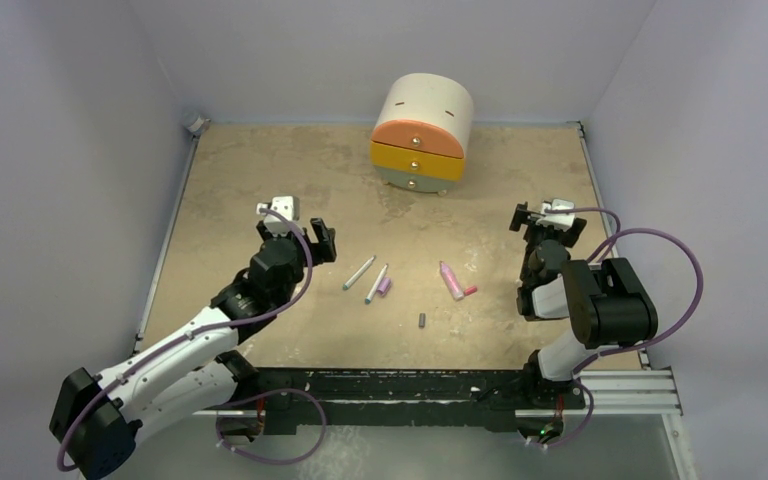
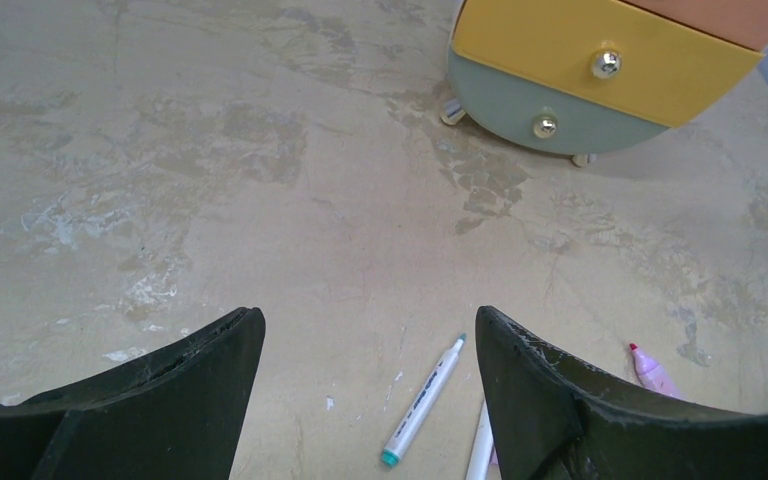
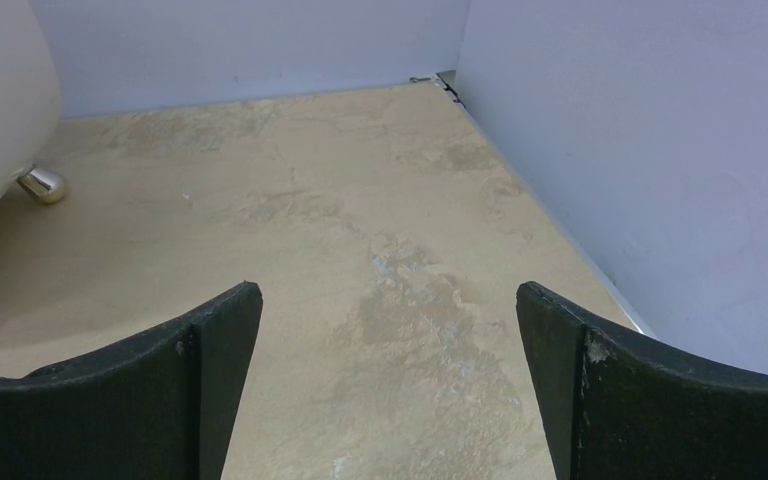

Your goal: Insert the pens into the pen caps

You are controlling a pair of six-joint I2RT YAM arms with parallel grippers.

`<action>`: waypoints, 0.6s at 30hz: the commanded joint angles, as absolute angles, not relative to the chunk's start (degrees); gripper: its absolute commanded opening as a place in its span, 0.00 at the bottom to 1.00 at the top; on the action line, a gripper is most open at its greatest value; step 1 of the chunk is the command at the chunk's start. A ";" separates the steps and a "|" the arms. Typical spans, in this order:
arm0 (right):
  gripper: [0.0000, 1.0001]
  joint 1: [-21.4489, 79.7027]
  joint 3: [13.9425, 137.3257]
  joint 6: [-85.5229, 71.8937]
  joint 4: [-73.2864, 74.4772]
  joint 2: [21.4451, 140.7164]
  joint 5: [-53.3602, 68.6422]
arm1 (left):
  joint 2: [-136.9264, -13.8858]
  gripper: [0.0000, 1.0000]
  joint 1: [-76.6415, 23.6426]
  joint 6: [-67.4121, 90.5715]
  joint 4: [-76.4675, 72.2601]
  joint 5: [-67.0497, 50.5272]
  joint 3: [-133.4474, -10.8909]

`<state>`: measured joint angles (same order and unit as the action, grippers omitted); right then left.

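Both end effectors released, nothing held. My left end effector (image 2: pixel 368 318) has its jaws spread wide above bare surface. My right end effector (image 3: pixel 388 290) is spread too, and its camera shows no pen or cap.

Landmark: drawer chest (image 1: pixel 422 135) at the far middle. All task things lie on its near side, toward my bases.

- teal-tipped pen (image 2: pixel 422 400): near and a little left of the chest, just ahead of my left end effector. Long axis runs away from me toward the chest, slanting slightly right, so it sits more across the line between the jaws than along it.
- second white pen (image 1: pixel 376 283): just beside the first and roughly parallel, with the purple cap (image 1: pixel 385 286) touching or almost touching it; I cannot tell which.
- pink pen (image 1: pixel 450 280): near and slightly right of the chest, with the reddish-pink cap (image 1: pixel 470 291) close by its near end.
- dark grey cap (image 1: pixel 422 321): straight out from the chest, farthest from it, lying alone.

Judgement: the left arm is nearer the two white pens, the right arm nearer the pink one. No pen is capped yet. Taking the teal-tipped pen would likely call for at most a small wrist turn to set the jaws across its barrel.

The surface (image 1: pixel 260 180) is mottled tan, worn in pale patches. Plain lilac-grey walls (image 1: pixel 80 150) close off the left, the right and the far side.
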<state>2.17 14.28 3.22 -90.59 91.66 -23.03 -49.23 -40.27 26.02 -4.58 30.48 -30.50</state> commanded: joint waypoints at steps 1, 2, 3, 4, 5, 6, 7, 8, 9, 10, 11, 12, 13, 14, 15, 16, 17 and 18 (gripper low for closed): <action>1.00 1.94 15.47 2.90 -94.66 91.76 -23.93 | -50.24 0.76 -40.51 26.24 -4.68 31.78 -33.29; 1.00 1.93 15.47 2.90 -94.66 91.76 -23.97 | -50.25 0.76 -40.51 26.09 -4.66 31.90 -33.43; 1.00 1.96 15.47 2.85 -94.66 91.76 -23.99 | -50.38 0.76 -40.49 25.99 -4.66 31.97 -33.48; 1.00 1.94 15.47 2.90 -94.65 91.76 -23.94 | -50.48 0.76 -40.49 25.97 -4.59 32.10 -33.54; 1.00 1.98 15.47 2.86 -94.66 91.76 -23.92 | -50.61 0.76 -40.46 25.89 -4.32 32.15 -33.65; 1.00 1.94 15.42 2.86 -94.66 91.76 -23.92 | -50.82 0.76 -40.51 25.97 -4.17 32.23 -33.79; 1.00 1.93 15.46 2.82 -94.66 91.76 -23.97 | -50.94 0.76 -40.51 26.01 -4.11 32.37 -33.69; 1.00 1.98 15.47 2.86 -94.66 91.76 -23.98 | -51.10 0.76 -40.52 25.92 -4.11 32.49 -33.67; 1.00 1.96 15.41 2.89 -94.66 91.76 -23.94 | -51.34 0.76 -40.52 25.93 -4.04 32.64 -33.68; 1.00 1.94 15.45 2.89 -94.66 91.76 -23.97 | -51.59 0.76 -40.50 25.88 -4.00 32.82 -33.71; 1.00 1.93 15.49 2.85 -94.66 91.76 -23.91 | -51.78 0.76 -40.51 25.82 -3.92 32.82 -33.83; 1.00 1.98 15.47 2.89 -94.66 91.76 -23.91 | -52.05 0.76 -40.48 25.84 -4.07 32.72 -33.91; 1.00 1.94 15.47 2.88 -94.66 91.76 -23.93 | -52.33 0.76 -40.50 25.77 -4.27 32.58 -33.92; 1.00 1.93 15.48 2.86 -94.70 91.76 -23.93 | -52.65 0.76 -40.50 25.68 -4.49 32.46 -34.00; 1.00 1.98 15.47 2.85 -94.66 91.80 -23.91 | -52.91 0.76 -40.50 25.67 -4.61 32.39 -34.06; 1.00 1.95 15.45 2.88 -94.66 91.76 -23.91 | -53.32 0.76 -40.46 25.65 -4.65 32.33 -34.17; 1.00 1.94 15.46 2.83 -94.66 91.76 -23.92 | -53.61 0.76 -40.46 25.66 -4.72 32.22 -34.23; 1.00 1.98 15.45 2.85 -94.66 91.76 -23.91 | -53.92 0.76 -40.48 25.72 -4.83 32.17 -34.19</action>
